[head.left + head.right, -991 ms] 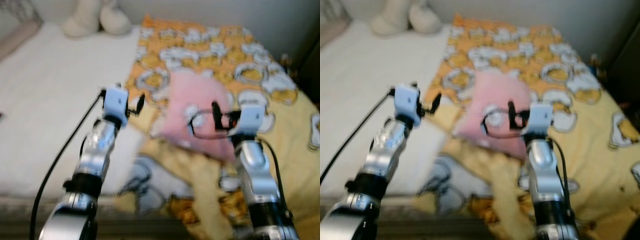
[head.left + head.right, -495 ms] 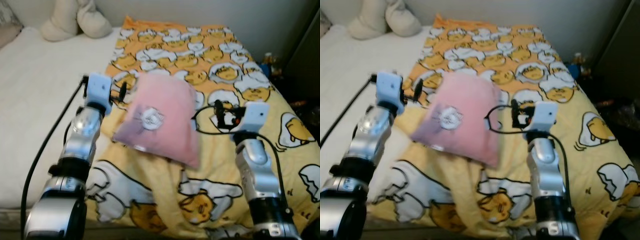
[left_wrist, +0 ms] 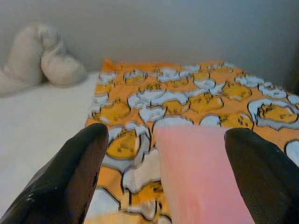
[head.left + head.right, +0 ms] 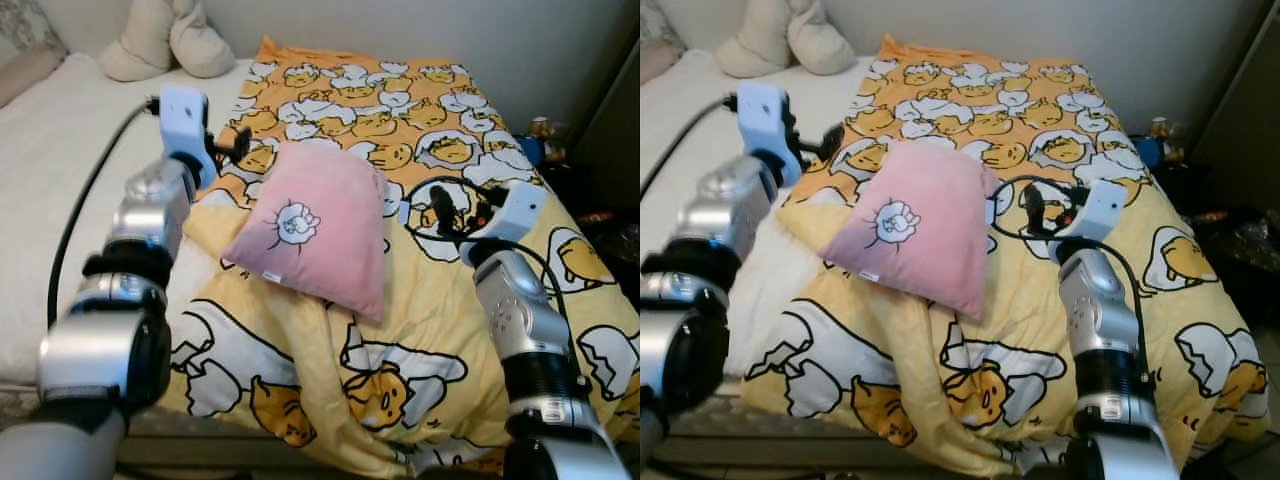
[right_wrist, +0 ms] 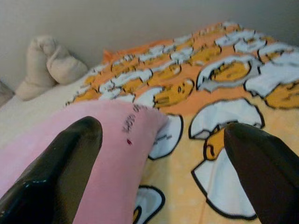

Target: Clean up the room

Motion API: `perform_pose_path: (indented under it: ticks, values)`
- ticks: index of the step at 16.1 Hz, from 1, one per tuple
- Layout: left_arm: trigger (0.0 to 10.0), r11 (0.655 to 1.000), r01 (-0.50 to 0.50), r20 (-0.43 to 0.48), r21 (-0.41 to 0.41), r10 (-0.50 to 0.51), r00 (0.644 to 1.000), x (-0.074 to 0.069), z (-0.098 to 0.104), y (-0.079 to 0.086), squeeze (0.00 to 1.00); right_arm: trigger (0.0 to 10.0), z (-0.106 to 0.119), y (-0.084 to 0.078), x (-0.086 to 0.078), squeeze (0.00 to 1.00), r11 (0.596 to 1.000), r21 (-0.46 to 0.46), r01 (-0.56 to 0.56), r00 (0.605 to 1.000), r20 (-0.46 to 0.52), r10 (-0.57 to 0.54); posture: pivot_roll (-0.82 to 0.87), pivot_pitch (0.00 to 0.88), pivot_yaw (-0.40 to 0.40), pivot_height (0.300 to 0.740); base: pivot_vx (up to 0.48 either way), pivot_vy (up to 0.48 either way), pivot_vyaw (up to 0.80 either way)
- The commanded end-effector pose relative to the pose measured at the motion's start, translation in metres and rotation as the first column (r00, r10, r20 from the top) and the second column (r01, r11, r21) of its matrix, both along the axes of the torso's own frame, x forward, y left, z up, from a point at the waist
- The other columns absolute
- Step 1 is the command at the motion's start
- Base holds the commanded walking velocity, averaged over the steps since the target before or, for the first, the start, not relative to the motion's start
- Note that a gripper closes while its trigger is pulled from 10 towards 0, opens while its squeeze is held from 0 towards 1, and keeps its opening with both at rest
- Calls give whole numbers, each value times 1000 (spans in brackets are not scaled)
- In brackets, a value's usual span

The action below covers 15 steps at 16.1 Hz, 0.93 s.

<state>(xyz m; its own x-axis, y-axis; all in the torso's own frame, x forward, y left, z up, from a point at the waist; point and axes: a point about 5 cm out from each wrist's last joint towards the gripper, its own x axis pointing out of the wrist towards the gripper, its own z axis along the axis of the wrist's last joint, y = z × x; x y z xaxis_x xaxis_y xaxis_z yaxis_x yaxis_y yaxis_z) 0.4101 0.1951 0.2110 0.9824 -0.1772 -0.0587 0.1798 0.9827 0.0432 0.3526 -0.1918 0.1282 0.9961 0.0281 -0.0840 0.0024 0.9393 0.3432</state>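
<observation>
Pictured: a pink pillow [image 4: 318, 227] lying loose on top of a yellow egg-print blanket [image 4: 420, 300], roughly mid-bed [image 4: 60, 200], not gripped by anything. Left of the pillow, level with its far upper corner and just beside it, the left hand [image 4: 232, 150], fingers spread apart with nothing between them. Right of the pillow, near its right edge but short of touching, the right hand [image 4: 452, 208], fingers likewise apart and empty; seen from the right wrist, the pillow's near edge sitting just ahead of one fingertip [image 5: 70, 154]. Pillow flanked on both sides, then, with its long axis running away from the robot and slanting a little toward the right, wider near end pointing down the bed, narrower far end up toward the left hand. Left hand judged slightly the nearer of the two, being almost against the upper corner; right hand separated from the pillow by a strip of blanket and a loop of black cable. Well beyond the pillow, at the head of the bed on bare white sheet, a cream plush toy [image 4: 165, 40]. Blanket rumpled and folded back below the pillow, hanging over the near bed edge. Likely next step, as a judgement only: closing in from both sides for a two-handed lift, each hand travelling inward across the pillow's short axis.
</observation>
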Motion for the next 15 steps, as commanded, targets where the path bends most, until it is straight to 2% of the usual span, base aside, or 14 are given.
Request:
perform_pose_path:
  ticks: [1,3,4,5,6,8,10,13,15]
  values:
    - [10000,1000,-10,-55,-19,9,998,1,-2,4,0,10000,5,-9,6,0,1000,-17,25,1000,3,-25,-199,0,31,740,0,0,0]
    - [10000,998,-15,-91,-54,10,996,2,0,9,0,10000,8,-17,14,0,998,-38,50,999,-17,-51,-211,18,32,740,0,0,0]
    - [10000,998,51,-94,-23,-53,994,3,3,3,0,10000,5,-27,16,0,996,-17,86,995,-49,-87,-204,71,20,740,0,0,0]
    - [10000,997,78,-93,15,-76,993,5,8,0,0,10000,1,-33,17,0,994,17,111,990,-90,-109,-200,92,17,740,0,0,0]
    - [10000,999,51,-94,-5,-51,994,6,10,3,0,10000,-3,-34,19,0,993,34,109,988,-118,-104,-203,123,13,740,0,0,0]
    - [10000,993,30,-115,-118,-44,992,5,9,5,0,10000,-4,-31,24,0,985,128,113,982,-165,-91,-211,174,-6,740,0,0,0]
    - [10000,972,35,-175,-232,-77,982,4,0,0,0,10000,3,-19,31,0,970,230,74,985,-168,-36,-217,228,-32,740,0,0,0]
    - [10000,956,36,-244,-293,-111,963,1,-13,-6,0,10000,3,-17,30,0,962,265,57,980,-201,-2,-217,271,-54,740,0,0,0]
    - [10000,946,78,-278,-315,-170,946,-2,-24,-14,0,10000,-9,-20,22,0,962,271,42,967,-253,29,-234,283,-58,740,0,0,0]
